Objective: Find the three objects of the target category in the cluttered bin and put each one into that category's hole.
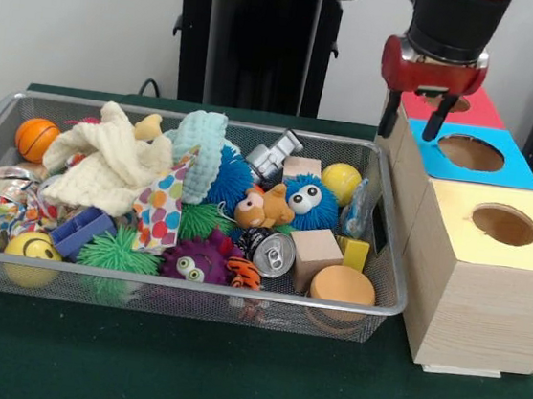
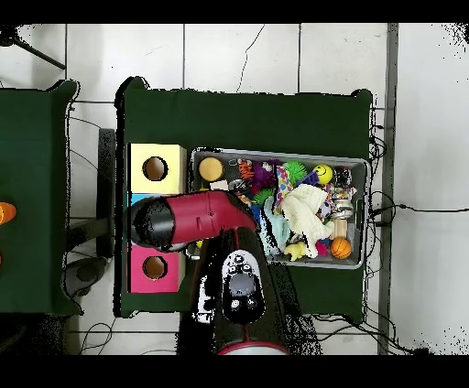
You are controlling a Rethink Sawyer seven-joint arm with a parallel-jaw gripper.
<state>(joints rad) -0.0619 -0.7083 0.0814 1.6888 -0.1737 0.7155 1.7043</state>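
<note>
From my front cam the gripper [image 1: 418,120] hangs empty, fingers apart, upper right over the blue-topped box [image 1: 471,153]; overhead, the arm hides that box. Toys fill the mesh bin [image 1: 188,292] at left.

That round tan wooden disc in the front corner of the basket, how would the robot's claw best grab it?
Probably from straight above, with the gripper closing across the wooden disc on its curved sides. It lies flat with its broad face up, so only the rim gives the fingers something to pinch. The basket wall and the wooden cube sit close, so the fingers should go down where the gaps are.
</note>
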